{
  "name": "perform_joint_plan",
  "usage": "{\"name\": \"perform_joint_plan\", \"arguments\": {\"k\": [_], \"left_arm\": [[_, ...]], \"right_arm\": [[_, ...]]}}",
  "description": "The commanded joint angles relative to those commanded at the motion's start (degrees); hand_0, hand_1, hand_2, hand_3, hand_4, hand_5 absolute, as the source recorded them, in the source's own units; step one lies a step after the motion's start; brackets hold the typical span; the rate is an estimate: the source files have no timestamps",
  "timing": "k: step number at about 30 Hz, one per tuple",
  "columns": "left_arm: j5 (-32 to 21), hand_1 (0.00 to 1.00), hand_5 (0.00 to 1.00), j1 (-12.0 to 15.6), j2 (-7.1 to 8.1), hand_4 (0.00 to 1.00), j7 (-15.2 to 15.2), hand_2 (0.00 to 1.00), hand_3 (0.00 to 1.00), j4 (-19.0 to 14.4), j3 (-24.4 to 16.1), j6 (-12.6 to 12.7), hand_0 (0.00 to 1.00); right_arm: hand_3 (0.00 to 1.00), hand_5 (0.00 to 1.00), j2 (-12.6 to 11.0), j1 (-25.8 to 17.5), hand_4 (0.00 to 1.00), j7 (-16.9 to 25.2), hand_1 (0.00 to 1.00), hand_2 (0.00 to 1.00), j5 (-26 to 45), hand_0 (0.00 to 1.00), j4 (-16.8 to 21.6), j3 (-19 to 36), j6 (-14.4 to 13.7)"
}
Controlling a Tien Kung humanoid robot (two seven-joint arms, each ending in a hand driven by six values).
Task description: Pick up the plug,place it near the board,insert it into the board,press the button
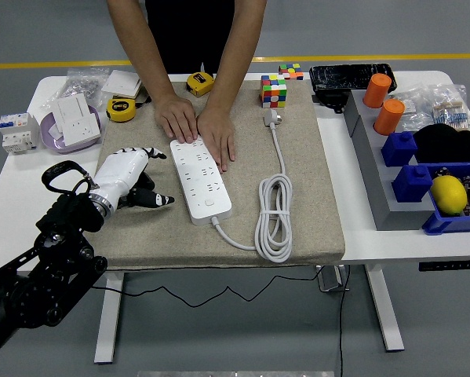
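Nearest my camera, the left arm (38, 283) rises black from the lower-left corner, its white left hand (129, 182) hovering low over the beige mat (313, 196), dark-tipped fingers (158, 200) loosely spread toward the right and holding nothing. I see no right arm anywhere.

Just beside those fingertips lies the white power board (199, 179), its long axis running from the far left toward the near right. A person at the far side presses both hands (195, 126) onto its far end, apparently steadying it. The board's cable (272, 216) leaves its near end, coils on the mat and runs away from me to the plug (271, 118), which lies by the colour cube (273, 91).

So the plug sits well apart from my hand: beyond the board, farther from me and to the right. By my reading nothing of the task is done yet; with the right hand also available out of view, the coming reach need not cross over the board and the person's hands.
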Motion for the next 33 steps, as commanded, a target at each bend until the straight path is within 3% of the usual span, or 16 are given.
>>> {"name": "perform_joint_plan", "arguments": {"k": [3,4,9,10,15,16,21,22,27,28,33], "left_arm": [[0.8,0.869,0.306,0.1,-0.64,0.998,0.1,0.818,0.789,1.5,-1.2,1.6,0.842],[1.0,0.826,0.314,0.1,-0.75,0.998,0.2,0.802,0.788,1.9,-1.5,2.2,0.727],[2.3,0.826,0.314,0.6,-0.71,0.998,2.2,0.802,0.788,3.7,-2.1,4.3,0.727],[2.6,0.643,0.316,0.8,-0.66,0.998,2.7,0.660,0.735,3.7,-2.2,4.5,0.488],[3.3,0.643,0.316,1.3,-0.46,0.998,4.8,0.660,0.735,3.7,-2.0,4.8,0.488],[3.3,0.508,0.326,1.3,-0.46,0.998,5.0,0.538,0.623,3.8,-2.0,5.0,0.415],[2.7,0.508,0.326,1.4,-0.53,0.998,5.1,0.538,0.623,3.7,-1.7,6.7,0.415],[2.6,0.345,0.326,1.3,-0.53,0.998,5.0,0.383,0.436,3.7,-1.7,6.8,0.348],[1.9,0.345,0.326,1.3,-0.51,0.998,4.4,0.383,0.436,3.6,-1.5,7.7,0.348],[1.8,0.250,0.328,1.3,-0.52,0.998,4.3,0.296,0.333,3.6,-1.5,7.8,0.314],[1.4,0.250,0.328,1.1,-0.53,0.998,3.7,0.296,0.333,3.7,-1.4,8.2,0.314]], "right_arm": [[0.818,0.998,0.0,-0.1,0.998,0.0,0.855,0.803,-0.1,0.992,0.0,0.1,0.0],[0.816,0.994,0.0,-0.2,0.998,0.0,0.853,0.803,-0.2,0.996,0.0,0.2,0.0],[0.816,0.994,0.0,-0.4,0.998,-0.2,0.853,0.803,-0.7,0.996,0.0,0.8,0.0],[0.815,0.994,0.0,-0.5,0.998,-0.1,0.852,0.803,-0.8,0.998,0.0,0.9,-0.1],[0.815,0.994,0.0,-0.4,0.998,0.0,0.852,0.803,-0.6,0.998,0.0,0.8,-0.1],[0.814,0.992,0.0,-0.4,0.998,0.1,0.854,0.802,-0.6,0.998,0.0,0.7,-0.1],[0.814,0.992,0.0,-0.2,0.998,0.2,0.854,0.802,-0.4,0.998,0.0,0.5,-0.2],[0.813,0.988,0.0,-0.2,0.998,0.2,0.852,0.802,-0.4,0.998,0.0,0.5,-0.2],[0.813,0.988,0.0,-0.2,0.998,0.2,0.852,0.802,-0.4,0.998,0.0,0.6,-0.3],[0.812,0.982,-0.1,-0.2,0.998,0.2,0.852,0.799,-0.5,0.998,0.0,0.7,-0.3],[0.812,0.982,-0.1,-0.2,0.998,0.2,0.852,0.799,-0.7,0.998,0.0,0.8,-0.4]]}}
